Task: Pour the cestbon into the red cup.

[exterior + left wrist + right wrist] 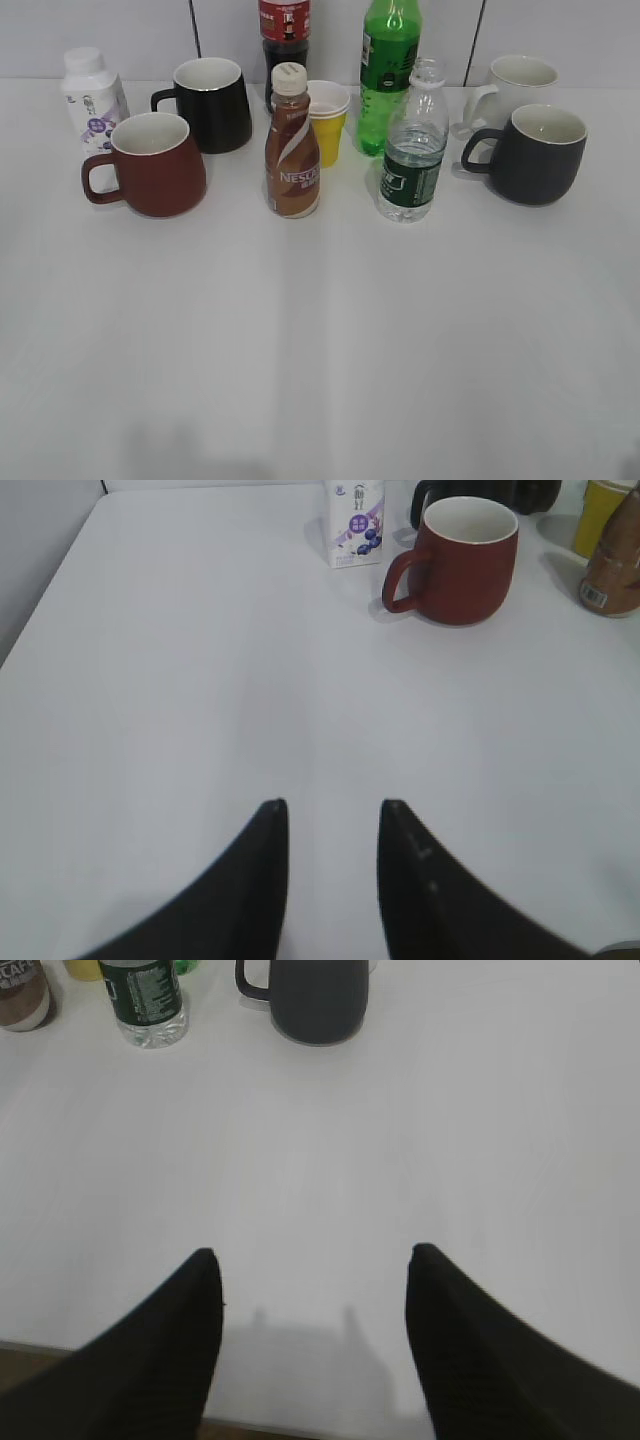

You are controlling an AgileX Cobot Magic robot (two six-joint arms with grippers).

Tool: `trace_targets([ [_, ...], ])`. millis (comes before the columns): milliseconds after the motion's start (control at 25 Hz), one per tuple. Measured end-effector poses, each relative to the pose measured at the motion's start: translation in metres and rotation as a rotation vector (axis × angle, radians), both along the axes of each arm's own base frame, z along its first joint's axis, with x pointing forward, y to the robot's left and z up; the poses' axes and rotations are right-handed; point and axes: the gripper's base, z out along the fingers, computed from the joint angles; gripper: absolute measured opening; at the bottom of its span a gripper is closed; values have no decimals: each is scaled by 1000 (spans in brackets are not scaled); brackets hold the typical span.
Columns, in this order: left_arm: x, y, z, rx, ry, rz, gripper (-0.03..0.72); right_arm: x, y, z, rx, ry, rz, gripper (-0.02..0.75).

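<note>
Cestbon upright, red cup apart.

cola bottle top cut off, green soda bottle neck cropped

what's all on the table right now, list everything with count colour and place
cestbon: 1, clear with dark green label, uncapped, right of centre
red cup: 1, dark red, whitish inside, front left
black mug: 1, black, behind the red cup
dark grey mug: 1, far right
white mug: 1, behind the grey mug
coffee bottle: 1, brown, centre
yellow cup: 1, behind the coffee bottle
green soda bottle: 1, back
dark cola bottle: 1, red label, back
white bottle: 1, purple print, far left
table: 1, white
left gripper: black, open, empty
right gripper: black, open, empty
</note>
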Motion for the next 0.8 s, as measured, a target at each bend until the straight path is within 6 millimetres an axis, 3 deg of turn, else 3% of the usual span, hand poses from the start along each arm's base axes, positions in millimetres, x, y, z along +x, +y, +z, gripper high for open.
trace_targets([
  [800,0,-1,0,-8,-1,-5,237,0,0,0,0,0,0,441],
])
